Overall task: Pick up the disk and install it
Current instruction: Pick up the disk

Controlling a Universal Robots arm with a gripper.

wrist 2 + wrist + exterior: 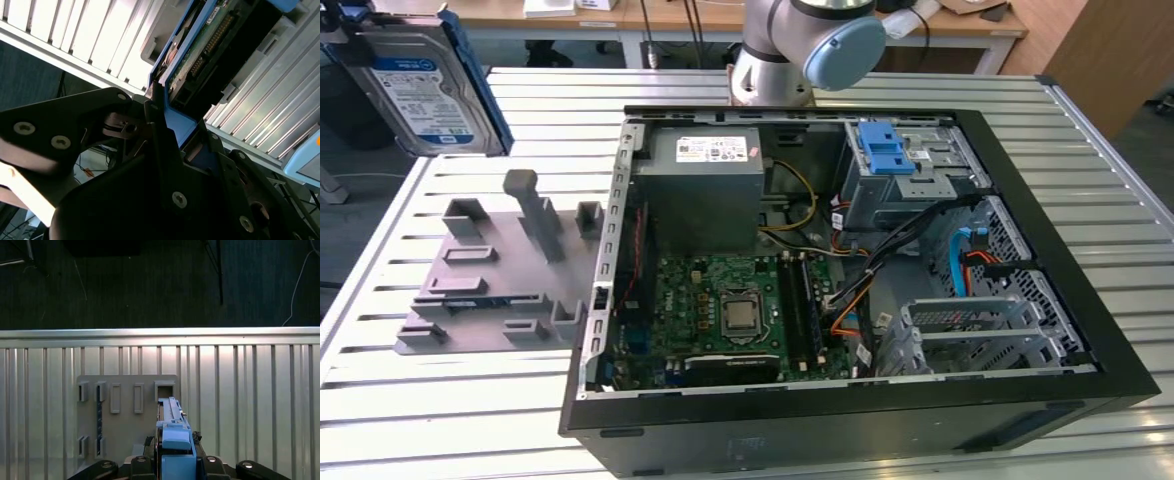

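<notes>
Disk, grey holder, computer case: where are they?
the disk (416, 90): exterior view, on its label.
the grey holder (507, 290): exterior view, on its flat base.
the computer case (854, 430): exterior view, its black wall.

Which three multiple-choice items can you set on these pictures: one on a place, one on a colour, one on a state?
1. Where is the disk in the exterior view?
A. held up at that view's upper left, outside the case
B. seated inside the case
C. lying under the case

2. What colour is the bracket around the disk?
A. red
B. green
C. blue

3. How is the gripper?
A. open, clear of the disk
B. shut on the disk
C. shut on a cable

Key:
1 A: the disk hangs above the grey fixture, beyond the case's wall.
2 C: both wrist views show blue plastic along the disk's edge.
3 B: in the second wrist view the fingers clamp the bracket from both sides.
</notes>
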